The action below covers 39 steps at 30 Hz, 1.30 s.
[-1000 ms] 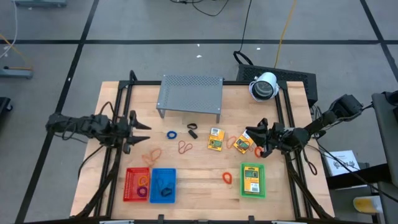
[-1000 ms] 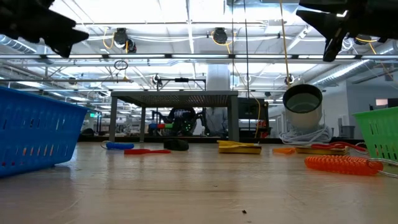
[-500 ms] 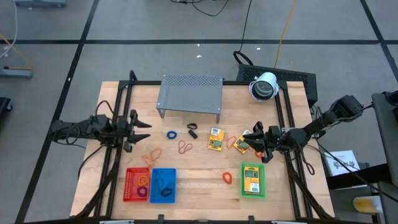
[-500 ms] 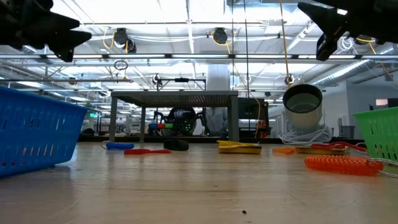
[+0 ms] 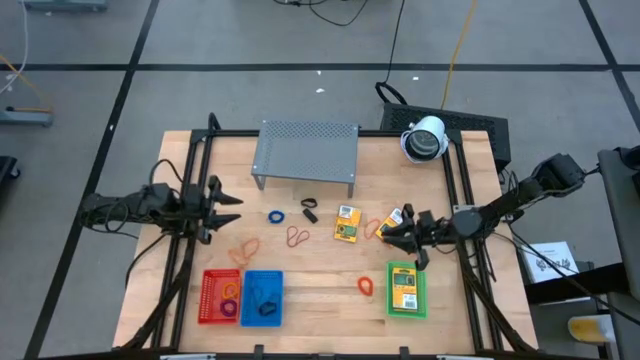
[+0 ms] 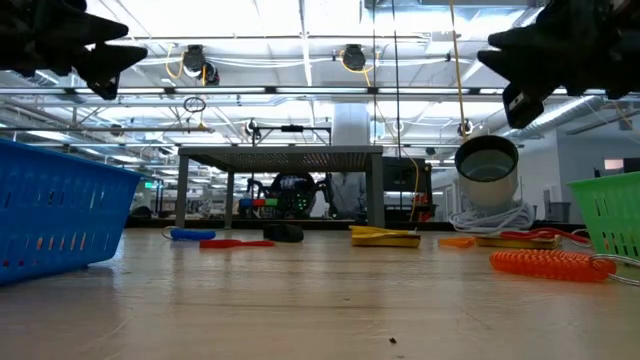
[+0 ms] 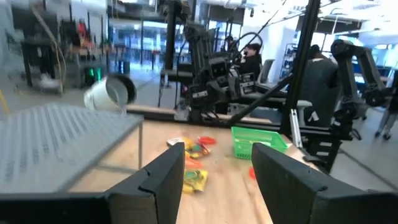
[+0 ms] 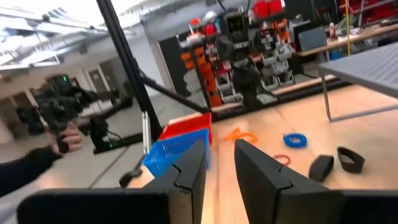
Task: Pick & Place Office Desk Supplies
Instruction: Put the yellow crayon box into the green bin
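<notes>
In the high view, yellow-orange packets lie flat mid-table and to its right; another sits in the green basket. Red rubber-band loops, an orange loop, black clips and a blue ring lie on the wood. My right gripper hangs open above the right-hand packet, touching nothing; nothing shows between its fingers in the right wrist view. My left gripper waits open above the table's left side, seen also in the left wrist view.
Red and blue mesh baskets stand at the near edge, left of the green one. A grey perforated shelf stands at the far edge, a white roll to its right. A person's hand shows beyond the table.
My right gripper has moved toward the table's left and a little lower, coming over the right-hand packet. Its fingers stay open. No object on the table has shifted.
</notes>
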Each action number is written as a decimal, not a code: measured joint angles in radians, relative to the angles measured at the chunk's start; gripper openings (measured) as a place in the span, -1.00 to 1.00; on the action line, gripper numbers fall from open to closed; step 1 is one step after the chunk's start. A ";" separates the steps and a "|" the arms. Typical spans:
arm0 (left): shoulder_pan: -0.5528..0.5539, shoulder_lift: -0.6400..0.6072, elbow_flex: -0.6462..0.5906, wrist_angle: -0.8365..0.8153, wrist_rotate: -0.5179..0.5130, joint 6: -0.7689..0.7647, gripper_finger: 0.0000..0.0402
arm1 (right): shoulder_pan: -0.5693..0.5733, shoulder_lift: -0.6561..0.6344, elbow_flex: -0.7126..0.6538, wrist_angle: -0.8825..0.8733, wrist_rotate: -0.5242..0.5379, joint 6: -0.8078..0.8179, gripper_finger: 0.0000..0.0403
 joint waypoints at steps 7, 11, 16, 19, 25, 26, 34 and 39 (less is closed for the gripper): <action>0.000 0.000 0.000 0.007 -0.001 -0.024 -0.01 | 0.000 0.000 0.000 -0.045 0.000 -0.060 -0.63; 0.000 0.000 0.000 0.007 -0.001 -0.027 -0.01 | 0.000 0.000 0.000 -0.059 0.000 -0.094 -0.63; 0.000 0.000 0.000 0.007 -0.002 -0.026 -0.01 | -0.004 0.000 0.000 -0.102 0.005 -0.105 -0.63; 0.000 0.000 0.000 0.007 -0.002 -0.026 -0.01 | -0.028 0.000 0.000 -0.148 0.009 -0.105 -0.63; 0.000 0.000 0.000 0.007 -0.002 -0.025 -0.01 | -0.100 0.000 0.000 -0.219 0.084 -0.109 -0.63; 0.000 0.000 0.000 0.007 -0.002 -0.025 -0.01 | -0.114 0.000 0.000 -0.242 0.088 -0.110 -0.63; 0.000 0.000 0.000 0.007 -0.002 -0.025 -0.01 | -0.246 0.000 0.130 -0.625 0.201 -0.059 -0.63; 0.000 0.000 0.001 0.007 -0.003 -0.025 -0.01 | -0.311 -0.016 0.345 -1.056 0.190 0.023 -0.63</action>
